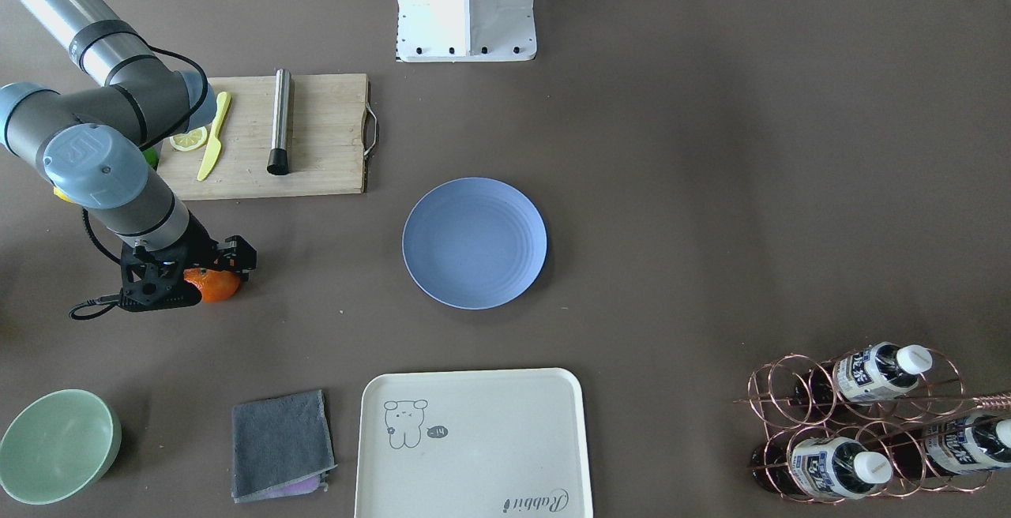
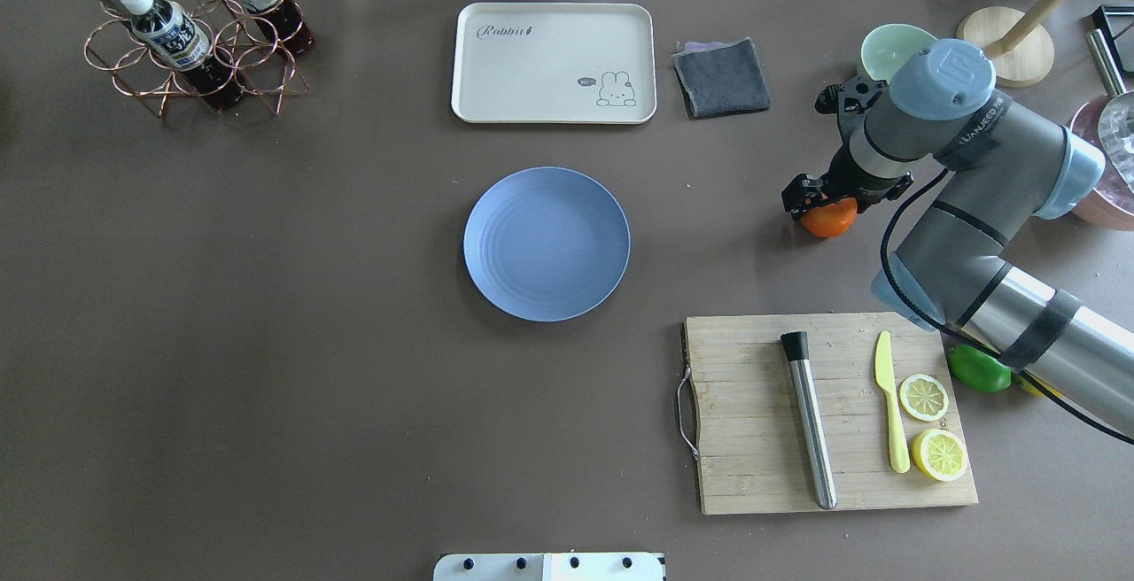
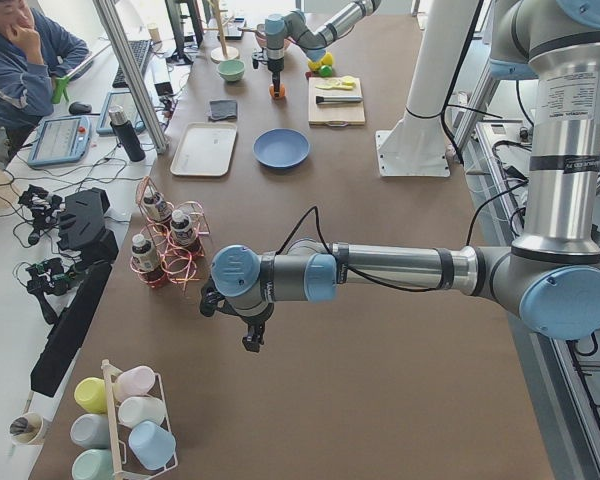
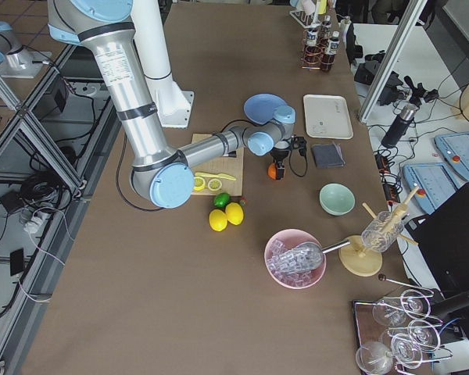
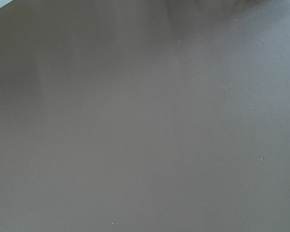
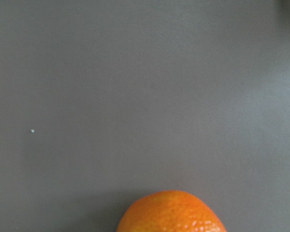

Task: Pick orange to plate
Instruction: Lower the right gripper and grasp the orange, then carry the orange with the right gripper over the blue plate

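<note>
The orange (image 1: pixel 213 285) rests on the brown table, well off to the side of the light-blue plate (image 1: pixel 474 242), which has nothing on it. My right gripper (image 1: pixel 207 275) hangs directly over the fruit with its black fingers standing on either side, and it looks open. From overhead the orange (image 2: pixel 829 217) peeks out below that gripper (image 2: pixel 831 202), right of the plate (image 2: pixel 547 244). The right wrist view catches only the top of the orange (image 6: pixel 171 212) at its lower edge. My left gripper (image 3: pixel 248 335) hovers over bare table far from both; whether it is open or shut I cannot tell.
A wooden cutting board (image 2: pixel 833 413) holds a steel rod, a yellow knife and lemon halves, with a green lime (image 2: pixel 979 368) beside it. A cream tray (image 2: pixel 554 63), grey cloth (image 2: pixel 722 76), pale-green bowl (image 2: pixel 890 48) and bottle rack (image 2: pixel 190 32) line the far edge.
</note>
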Controlling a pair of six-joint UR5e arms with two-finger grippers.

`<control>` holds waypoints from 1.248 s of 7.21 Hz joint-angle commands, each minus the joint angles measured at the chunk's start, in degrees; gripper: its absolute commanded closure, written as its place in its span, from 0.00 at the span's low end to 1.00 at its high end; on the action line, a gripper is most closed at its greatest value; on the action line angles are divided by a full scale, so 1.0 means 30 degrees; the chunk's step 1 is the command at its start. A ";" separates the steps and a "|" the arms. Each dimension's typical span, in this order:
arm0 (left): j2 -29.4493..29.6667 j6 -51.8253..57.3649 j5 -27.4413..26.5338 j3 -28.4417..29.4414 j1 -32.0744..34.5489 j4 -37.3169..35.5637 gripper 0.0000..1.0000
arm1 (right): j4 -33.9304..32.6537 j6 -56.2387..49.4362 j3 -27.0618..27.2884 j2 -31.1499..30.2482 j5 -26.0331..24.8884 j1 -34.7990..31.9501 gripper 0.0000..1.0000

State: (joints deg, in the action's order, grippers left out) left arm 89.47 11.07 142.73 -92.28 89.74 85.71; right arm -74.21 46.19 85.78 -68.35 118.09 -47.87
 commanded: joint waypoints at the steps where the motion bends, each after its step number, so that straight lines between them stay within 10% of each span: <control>1: 0.0000 0.0000 0.0000 0.0000 0.0000 -0.0007 0.02 | -0.0047 0.0101 0.0262 0.0281 0.0071 0.0107 1.00; 4: -0.0029 0.0000 0.0029 0.0000 0.0000 -0.0007 0.02 | -0.2665 0.5854 0.0442 0.4682 -0.0886 0.2325 1.00; 9: -0.0174 0.0000 0.0000 0.0000 0.0000 -0.0007 0.02 | -0.4267 1.1729 -0.4300 1.1322 -0.4434 0.5991 1.00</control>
State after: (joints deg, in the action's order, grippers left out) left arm 89.20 11.07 142.79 -92.29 89.74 85.69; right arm -87.02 78.93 76.11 -37.53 107.08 -32.13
